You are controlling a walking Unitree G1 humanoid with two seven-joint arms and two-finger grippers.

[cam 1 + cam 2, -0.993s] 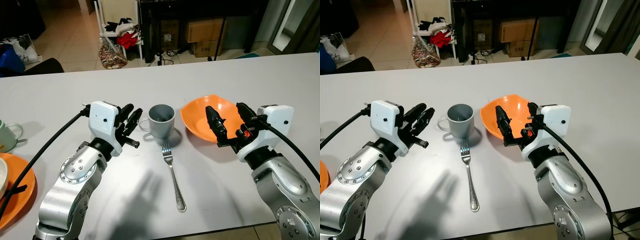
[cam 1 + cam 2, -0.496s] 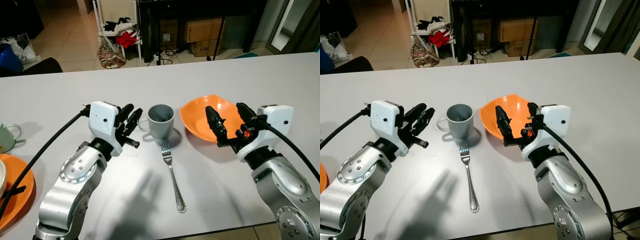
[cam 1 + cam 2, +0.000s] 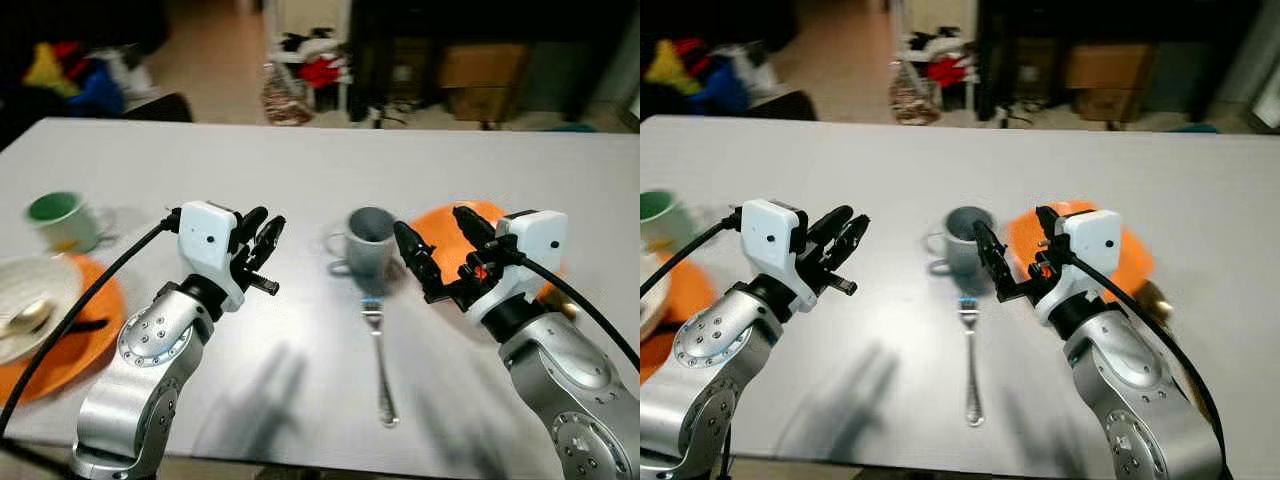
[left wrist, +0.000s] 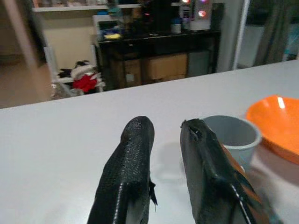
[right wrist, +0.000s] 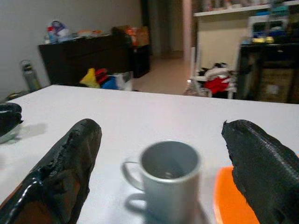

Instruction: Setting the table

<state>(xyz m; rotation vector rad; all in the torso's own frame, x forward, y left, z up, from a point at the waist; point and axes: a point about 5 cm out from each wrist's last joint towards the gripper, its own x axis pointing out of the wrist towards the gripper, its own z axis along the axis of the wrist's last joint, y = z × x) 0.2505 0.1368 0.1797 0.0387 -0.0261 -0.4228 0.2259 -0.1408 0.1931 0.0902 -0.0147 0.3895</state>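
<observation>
Left eye view. White table [image 3: 300,170]. Centre setting: grey mug [image 3: 371,240], fork [image 3: 380,350] lying just in front of it, tines toward the mug, and orange bowl [image 3: 440,230] just beside the mug on the robot's right, partly hidden by the right gripper [image 3: 436,240]. Far left: green mug [image 3: 58,218] and an orange plate [image 3: 85,345] carrying a white dish [image 3: 30,310] with a spoon [image 3: 25,320]. Left gripper [image 3: 262,238] raised over bare table, holding nothing.

Right eye view. Same layout. Right gripper hovers at the mug and bowl, jaws spread, empty.

Left wrist view. Jaws nearly together with a narrow gap, nothing between them; mug and bowl beyond.

Right wrist view. Jaws wide apart, framing the grey mug; bowl edge alongside.

Progress, as judged: two places appear laid with crockery; the centre place has a fork and a spoon, though further cutlery or tidying may remain.
</observation>
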